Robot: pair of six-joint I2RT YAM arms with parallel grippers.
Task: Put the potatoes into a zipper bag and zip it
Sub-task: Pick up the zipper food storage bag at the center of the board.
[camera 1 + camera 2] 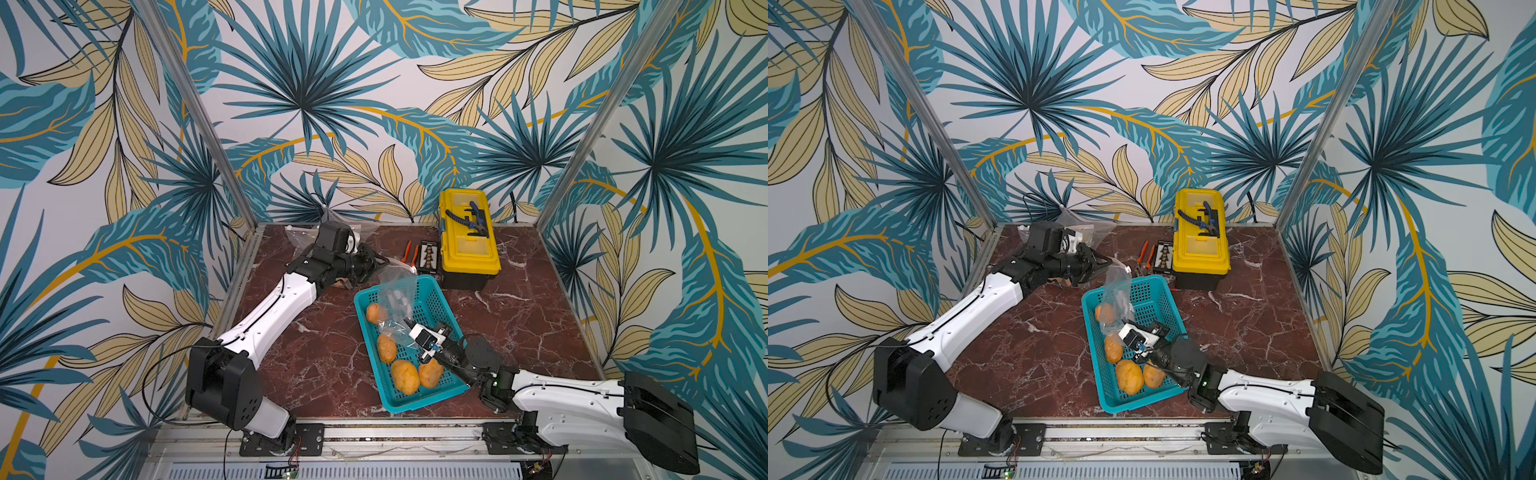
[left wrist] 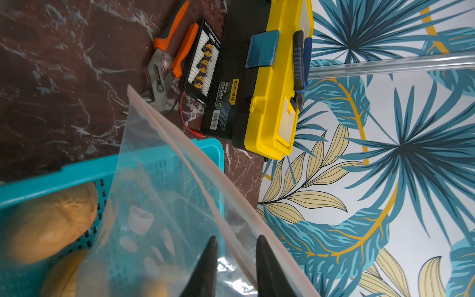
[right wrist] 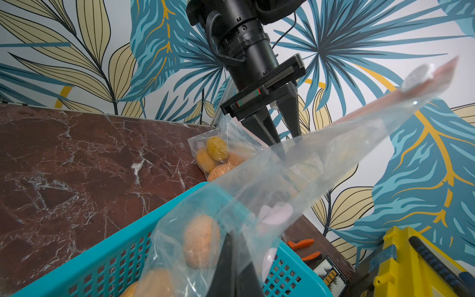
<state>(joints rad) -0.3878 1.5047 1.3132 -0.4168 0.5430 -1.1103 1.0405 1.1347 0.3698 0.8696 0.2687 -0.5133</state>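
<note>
**While Two Grippers Meet at the Bag, Potatoes Lie in the Basket**

Where the zipper bag [image 1: 397, 291] hangs slack over the far end of the teal basket [image 1: 419, 404], the right gripper [image 3: 232, 246] has its fingers pressed together on the clear film low on the bag. The left gripper [image 2: 235, 239] reaches in from the far left of the marble table [image 1: 324, 353]. Its two black fingers stand apart, with the bag's pinkish zipper edge running between them, and no pinch shows.

Four of the potatoes [image 1: 405, 376] show in the basket in both top views. Three sit bare toward its near end. The fourth, at the far end, shows through the bag's film, and I cannot tell whether it is inside the bag or behind it.

More potatoes fill a second bag [image 3: 228, 136] that lies on the table at the back left, near the left arm. A yellow toolbox [image 1: 469, 241] stands just beyond the basket, with orange-handled pliers [image 2: 184, 48] beside it.
</note>
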